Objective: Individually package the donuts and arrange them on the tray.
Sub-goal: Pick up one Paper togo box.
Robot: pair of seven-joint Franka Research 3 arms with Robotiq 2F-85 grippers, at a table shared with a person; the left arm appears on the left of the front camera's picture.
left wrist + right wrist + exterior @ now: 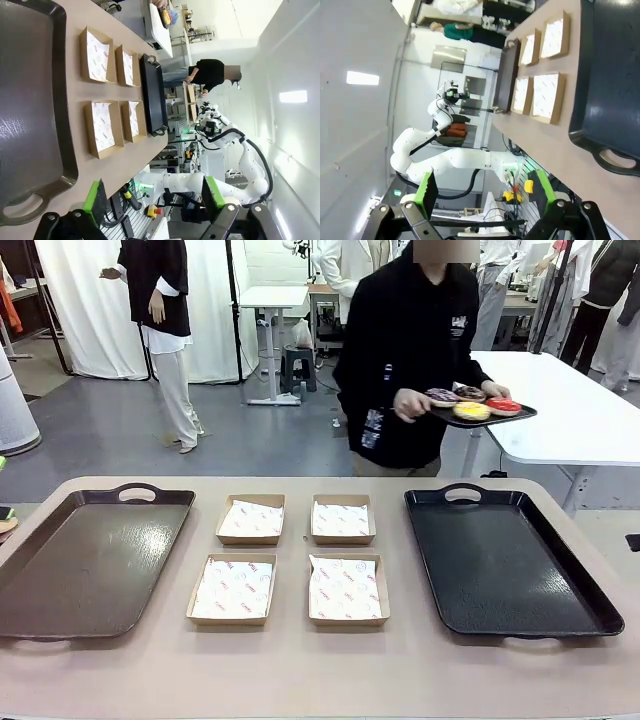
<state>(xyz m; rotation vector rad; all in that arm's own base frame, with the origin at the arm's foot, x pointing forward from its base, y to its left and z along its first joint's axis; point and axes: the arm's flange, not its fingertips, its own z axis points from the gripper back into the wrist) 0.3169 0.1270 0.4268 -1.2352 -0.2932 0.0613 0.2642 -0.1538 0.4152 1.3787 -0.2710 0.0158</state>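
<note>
holding four donuts [472,411] on a small tray [490,423], a person [400,360] stands; left gripper [154,197], right gripper [485,190] gape empty.

Four ring donuts [472,402] lie flat and bunched together on the small black tray [452,422] the person [400,340] carries. The purple-brown sprinkled donut [441,395] sits at its left end, the dark chocolate donut [470,392] beside it at the far edge. The yellow donut [471,411] is at the near edge, the glossy red donut [503,406] at the right end.

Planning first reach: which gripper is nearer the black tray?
Right. The right gripper hangs off the black tray, by its handle; the left gripper hangs by the brown tray.
</note>
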